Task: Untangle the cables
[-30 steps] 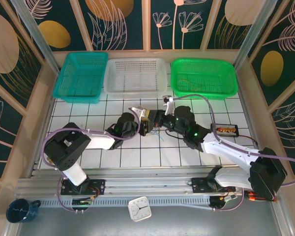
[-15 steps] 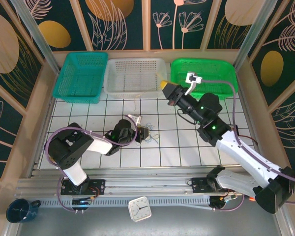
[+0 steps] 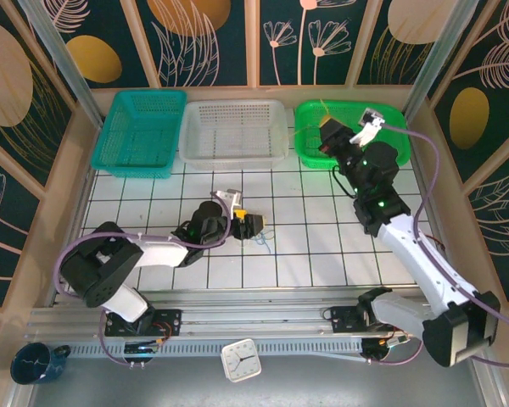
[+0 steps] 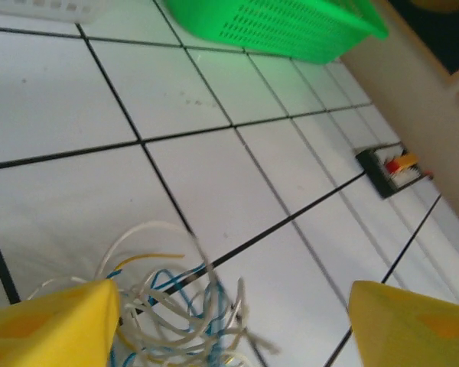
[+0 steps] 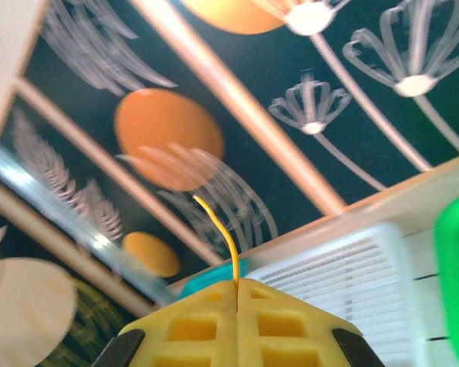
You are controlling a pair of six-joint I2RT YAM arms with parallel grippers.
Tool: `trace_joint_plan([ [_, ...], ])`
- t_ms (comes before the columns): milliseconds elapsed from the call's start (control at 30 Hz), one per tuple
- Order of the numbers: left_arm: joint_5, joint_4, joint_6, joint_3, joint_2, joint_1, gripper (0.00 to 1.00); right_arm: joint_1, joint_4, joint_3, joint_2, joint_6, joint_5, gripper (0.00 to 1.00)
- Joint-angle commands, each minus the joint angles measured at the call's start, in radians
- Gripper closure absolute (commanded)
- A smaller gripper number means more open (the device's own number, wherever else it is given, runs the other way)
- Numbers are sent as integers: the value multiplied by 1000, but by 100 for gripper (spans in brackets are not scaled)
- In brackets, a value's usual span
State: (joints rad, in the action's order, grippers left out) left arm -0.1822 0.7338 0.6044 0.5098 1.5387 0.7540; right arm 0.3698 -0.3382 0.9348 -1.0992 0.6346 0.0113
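Observation:
The cables [image 4: 168, 306] are a small knot of blue, whitish and yellowish wires lying on the white tiles; from above the knot [image 3: 264, 239] sits just right of my left gripper [image 3: 244, 222]. That gripper [image 4: 233, 325] is open, with its yellow pads wide apart. The knot lies by the left pad [image 4: 53, 321] and nothing is pinched. My right gripper [image 3: 327, 129] is raised over the green basket [image 3: 304, 136]. It [image 5: 237, 287] is shut on a single yellow wire [image 5: 226, 241] that sticks up from between its pads.
A teal basket [image 3: 140, 131] and a white basket [image 3: 233, 131] stand along the back, left of the green one. A small black box with red and orange parts [image 4: 390, 164] lies on the tiles at the right. A clock [image 3: 239, 360] and a mug [image 3: 34, 363] sit past the near rail.
My right gripper has lifted away from the knot and swung back right over the green basket, carrying the yellow wire. My left gripper has opened and the knot now rests on the tiles.

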Motion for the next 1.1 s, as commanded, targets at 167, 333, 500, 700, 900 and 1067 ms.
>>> trace_joint_plan([
  [167, -13, -165, 23, 114, -111, 4, 1, -151, -32, 105, -209, -4, 149, 100],
  [333, -23, -243, 55, 182, -114, 4, 1, -226, -49, 200, -380, -3, 189, 100],
  [500, -63, -303, 60, 246, -90, 3, 1, -276, -47, 303, -555, 0, 232, 100],
  [700, -77, -347, 21, 296, -86, 3, 1, -349, -21, 408, -720, 12, 224, 96],
  [900, -48, -401, -8, 323, -87, 4, 1, -379, -69, 410, -739, -9, 138, 55],
  [1067, -55, -378, 23, 308, -91, 2, 1, -369, -105, 342, -676, 8, 14, 55],
])
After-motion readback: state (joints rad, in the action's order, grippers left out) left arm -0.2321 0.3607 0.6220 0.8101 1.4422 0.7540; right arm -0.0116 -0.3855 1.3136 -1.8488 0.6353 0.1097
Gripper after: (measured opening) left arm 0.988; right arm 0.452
